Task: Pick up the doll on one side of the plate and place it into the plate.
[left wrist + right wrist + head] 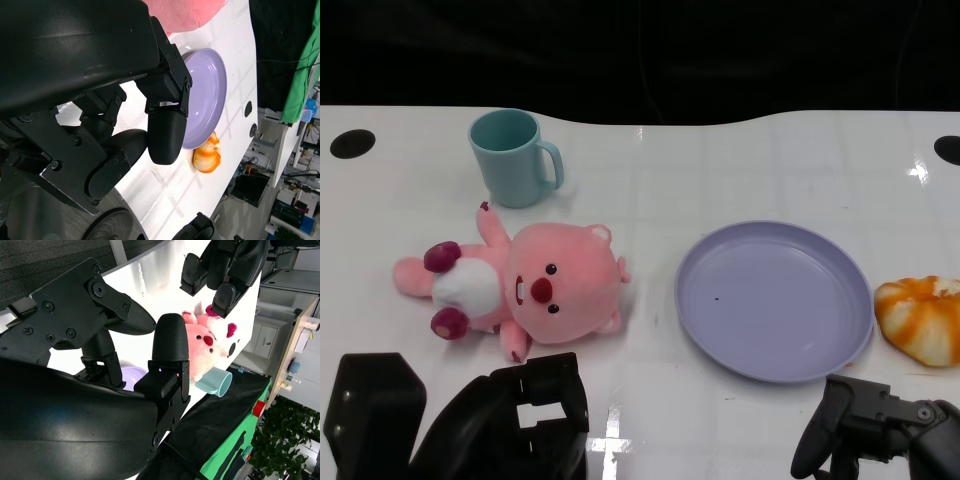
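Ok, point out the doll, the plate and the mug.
doll (555, 290): head view, on its face.
plate (775, 300): head view, on its bare middle.
mug (508, 160): head view, on its outer wall.

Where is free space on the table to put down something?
Bare patches: between the pink doll and the purple plate, and behind the plate, right of the teal mug. Crowded: plate's right, where the orange toy nearly touches it.

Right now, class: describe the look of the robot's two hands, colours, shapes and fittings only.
Both the left hand and the right hand are matte black. Each has a rounded shell, angular plates fixed with small round screws, and fingers ending in smooth rounded pads. No markings or cables show.
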Tool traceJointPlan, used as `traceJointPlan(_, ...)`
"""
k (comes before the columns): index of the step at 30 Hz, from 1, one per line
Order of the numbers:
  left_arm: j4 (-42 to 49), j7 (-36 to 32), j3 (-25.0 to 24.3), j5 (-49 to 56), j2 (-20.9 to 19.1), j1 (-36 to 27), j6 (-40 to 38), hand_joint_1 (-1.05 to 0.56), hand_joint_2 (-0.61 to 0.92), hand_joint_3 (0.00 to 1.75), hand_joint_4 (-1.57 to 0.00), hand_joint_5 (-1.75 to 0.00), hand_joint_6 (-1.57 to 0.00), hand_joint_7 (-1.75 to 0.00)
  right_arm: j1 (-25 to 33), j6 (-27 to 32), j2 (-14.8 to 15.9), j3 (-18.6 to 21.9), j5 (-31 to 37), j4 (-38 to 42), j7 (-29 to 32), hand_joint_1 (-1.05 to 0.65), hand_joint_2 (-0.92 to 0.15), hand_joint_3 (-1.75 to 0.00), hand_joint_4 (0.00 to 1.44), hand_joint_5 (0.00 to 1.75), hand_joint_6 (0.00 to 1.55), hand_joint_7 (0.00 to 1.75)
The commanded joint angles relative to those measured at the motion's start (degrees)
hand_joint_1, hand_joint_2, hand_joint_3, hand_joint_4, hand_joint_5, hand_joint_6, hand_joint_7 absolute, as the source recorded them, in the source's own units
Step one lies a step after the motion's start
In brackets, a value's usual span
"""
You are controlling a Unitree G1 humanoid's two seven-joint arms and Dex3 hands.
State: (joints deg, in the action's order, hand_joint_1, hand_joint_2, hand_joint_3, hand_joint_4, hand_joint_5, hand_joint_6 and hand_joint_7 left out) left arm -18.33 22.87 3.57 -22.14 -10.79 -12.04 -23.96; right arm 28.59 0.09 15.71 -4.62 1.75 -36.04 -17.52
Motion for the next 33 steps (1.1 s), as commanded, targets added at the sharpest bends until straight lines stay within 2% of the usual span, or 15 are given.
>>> traceJointPlan(1, 0.27, 0.27, -0.43, 0.17, -0.57, 0.19, 0.33, -0.22, 0.35, 1.43, -0.88, -1.75, -0.83, -1.59, -0.09, -0.13, 0.50, 0.26, 0.06, -0.04, 0.01, -0.10, -0.52, -1.13, 0.67, 1.67, 0.61, 1.36)
traceJointPlan(28, 0.22, 0.49, -0.65, -0.48, -0.47, 0.28, -0.02, -0.23, 0.35, 1.42, -0.88, -1.75, -0.83, -1.58, -0.16, -0.49, 0.49, 0.20, 0.37, 0.06, 0.11, -0.09, -0.52, -1.13, 0.67, 1.68, 0.61, 1.37)
traceJointPlan(33, -0.97, -1.12, -1.43, -1.62, 0.42, 0.16, -1.83, -0.22, 0.45, 1.23, -0.88, -1.61, -0.86, -1.33, -0.02, 0.06, 0.49, 0.26, 0.12, -0.22, 0.03, -0.09, -0.53, -1.12, 0.66, 1.67, 0.61, 1.36)
